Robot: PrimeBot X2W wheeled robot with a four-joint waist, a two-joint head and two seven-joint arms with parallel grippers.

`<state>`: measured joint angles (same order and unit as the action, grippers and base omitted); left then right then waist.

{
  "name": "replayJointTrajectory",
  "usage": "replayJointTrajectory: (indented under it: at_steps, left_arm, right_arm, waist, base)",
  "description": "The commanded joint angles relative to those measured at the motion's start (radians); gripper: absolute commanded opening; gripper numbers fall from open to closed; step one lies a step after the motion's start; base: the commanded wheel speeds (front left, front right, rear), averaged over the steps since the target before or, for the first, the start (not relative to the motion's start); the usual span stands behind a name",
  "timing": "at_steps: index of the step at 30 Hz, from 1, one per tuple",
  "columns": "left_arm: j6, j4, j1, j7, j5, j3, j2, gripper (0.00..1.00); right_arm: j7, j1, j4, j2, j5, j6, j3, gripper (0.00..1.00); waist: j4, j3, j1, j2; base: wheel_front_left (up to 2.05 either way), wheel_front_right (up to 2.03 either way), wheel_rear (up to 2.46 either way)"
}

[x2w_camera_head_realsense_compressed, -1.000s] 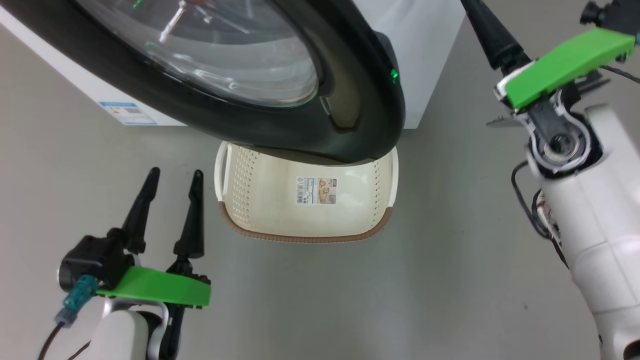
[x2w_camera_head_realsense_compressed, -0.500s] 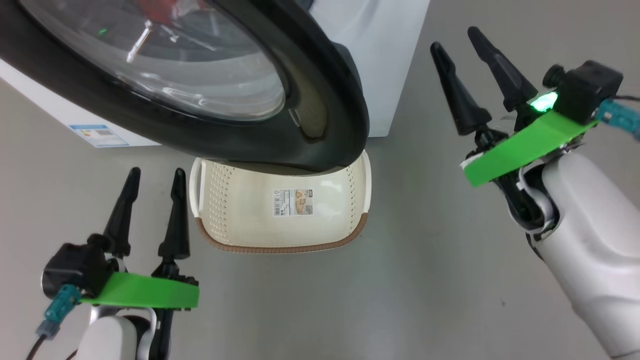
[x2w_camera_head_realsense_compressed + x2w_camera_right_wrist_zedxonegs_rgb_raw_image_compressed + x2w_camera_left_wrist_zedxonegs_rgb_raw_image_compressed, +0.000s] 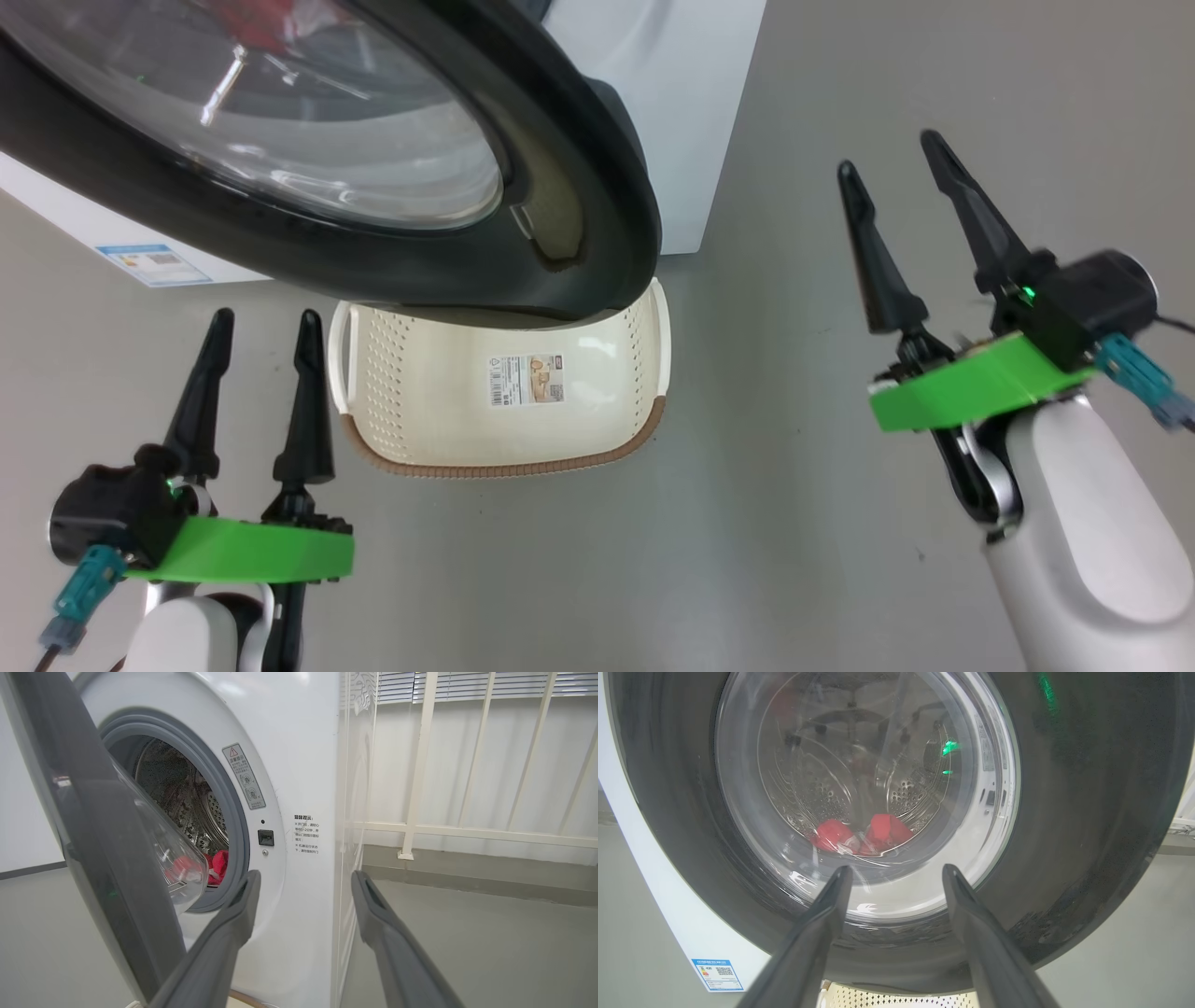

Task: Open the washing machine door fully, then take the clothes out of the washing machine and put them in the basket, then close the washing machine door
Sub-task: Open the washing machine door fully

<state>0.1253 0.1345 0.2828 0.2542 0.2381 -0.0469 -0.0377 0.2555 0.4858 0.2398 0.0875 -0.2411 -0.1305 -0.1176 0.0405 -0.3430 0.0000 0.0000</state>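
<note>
Two grippers show in the head view, both spread wide and empty: the left gripper (image 3: 265, 319) just left of the basket (image 3: 504, 467), the right gripper (image 3: 888, 154) well to its right. The partly open washing machine door (image 3: 420, 271) overhangs the basket's far side. Left wrist view: the clothes (image 3: 859, 835) lie in the drum (image 3: 906, 798), seen through the door, beyond the fingers. Right wrist view: they lie left of the fingers, inside the washing machine (image 3: 303, 788).

Grey floor (image 3: 794, 560), cream railing (image 3: 467, 833), white blinds (image 3: 467, 683)
</note>
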Motion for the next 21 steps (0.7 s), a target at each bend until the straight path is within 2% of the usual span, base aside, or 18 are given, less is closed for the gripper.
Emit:
replayJointTrajectory:
  at_steps: [1,6,21]
  left_arm:
    - [0.005,-0.029,-0.012,0.008,-0.009,-0.032,-0.014,1.0]
    - [0.005,-0.026,-0.011,0.008,-0.012,-0.024,-0.013,1.0]
    - [-0.001,-0.024,-0.017,0.008,-0.001,-0.011,-0.013,1.0]
  right_arm:
    - [0.006,-0.036,-0.053,-0.018,-0.006,0.0,0.001,1.0]
    - [0.006,-0.112,-0.108,-0.03,-0.024,0.0,0.018,1.0]
    - [0.006,-0.257,-0.142,-0.037,-0.031,0.0,0.03,1.0]
  waist:
    - [0.0,-0.002,0.0,0.0]
    - [0.0,-0.001,0.0,0.0]
    - [0.008,0.006,0.0,0.0]
  base:
    - [0.0,0.0,0.0]
    - [0.0,0.0,0.0]
    - [0.0,0.0,0.0]
